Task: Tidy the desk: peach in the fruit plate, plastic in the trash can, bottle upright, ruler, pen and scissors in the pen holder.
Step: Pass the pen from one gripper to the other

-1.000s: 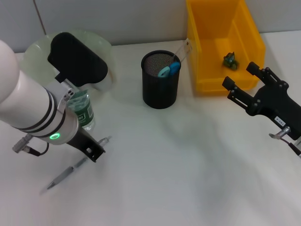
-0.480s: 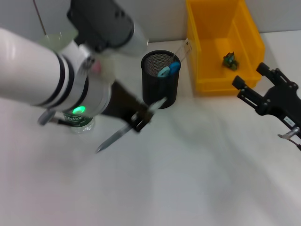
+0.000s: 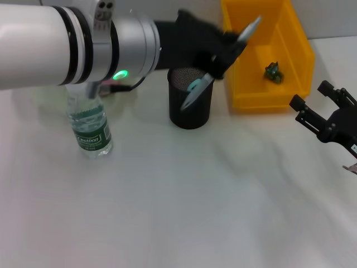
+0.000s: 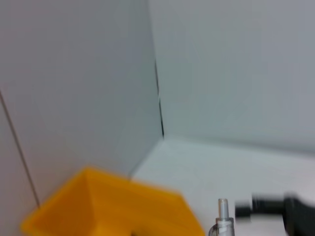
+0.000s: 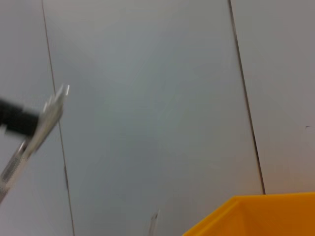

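I see my left tool [image 3: 220,50] clenched on the pen [image 3: 220,62], holding it tilted in the air directly above the black mesh pen holder [image 3: 191,106], lower tip seen against the holder's side. The bottle [image 3: 89,125] stands upright on the desk [image 3: 184,195] to the left. My right tool [image 3: 323,109] hovers released beside the yellow trash can [image 3: 262,50].

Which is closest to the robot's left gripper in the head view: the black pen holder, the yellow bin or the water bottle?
From the left gripper, holding the pen:
1. Black pen holder, right beneath it.
2. Yellow bin, just to its right.
3. Water bottle, far off left.
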Tool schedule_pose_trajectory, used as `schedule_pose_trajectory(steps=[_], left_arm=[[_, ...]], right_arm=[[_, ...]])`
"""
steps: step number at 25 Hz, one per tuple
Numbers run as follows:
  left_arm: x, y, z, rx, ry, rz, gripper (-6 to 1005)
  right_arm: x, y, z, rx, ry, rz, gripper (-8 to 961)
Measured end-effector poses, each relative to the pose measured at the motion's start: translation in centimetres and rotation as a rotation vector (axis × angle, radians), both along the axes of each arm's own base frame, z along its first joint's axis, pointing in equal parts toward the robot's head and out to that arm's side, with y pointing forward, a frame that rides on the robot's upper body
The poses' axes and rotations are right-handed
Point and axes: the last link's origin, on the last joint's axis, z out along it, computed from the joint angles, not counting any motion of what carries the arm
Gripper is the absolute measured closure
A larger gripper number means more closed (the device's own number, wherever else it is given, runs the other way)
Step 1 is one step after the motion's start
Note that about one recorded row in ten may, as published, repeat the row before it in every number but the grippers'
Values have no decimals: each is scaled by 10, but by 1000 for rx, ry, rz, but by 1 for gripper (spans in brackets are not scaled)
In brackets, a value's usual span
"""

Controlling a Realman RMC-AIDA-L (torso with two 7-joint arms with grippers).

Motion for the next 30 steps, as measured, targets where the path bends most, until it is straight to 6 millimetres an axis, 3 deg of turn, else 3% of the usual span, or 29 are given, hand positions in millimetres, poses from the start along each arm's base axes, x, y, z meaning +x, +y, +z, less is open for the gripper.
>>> schedule_pose_trajectory(steps=[7,10,16,23,30], left_arm=[[-4,16,-9,37,-219,-75,865],[-4,16,-9,37,-219,-75,864],[-30,37,-34,108,-422,-182,862],[-56,44,-34,236,-546,-305,860],[-62,44,-33,252,-575,-308,858]], right_arm=[[-1,2,0,0,1,5,133],[-2,2,0,0,1,7,133],[-4,3,-2,-12,2,17,133],[-8,6,-5,-21,4,30,134],[-21,10,-10,-50,-12,105,133]])
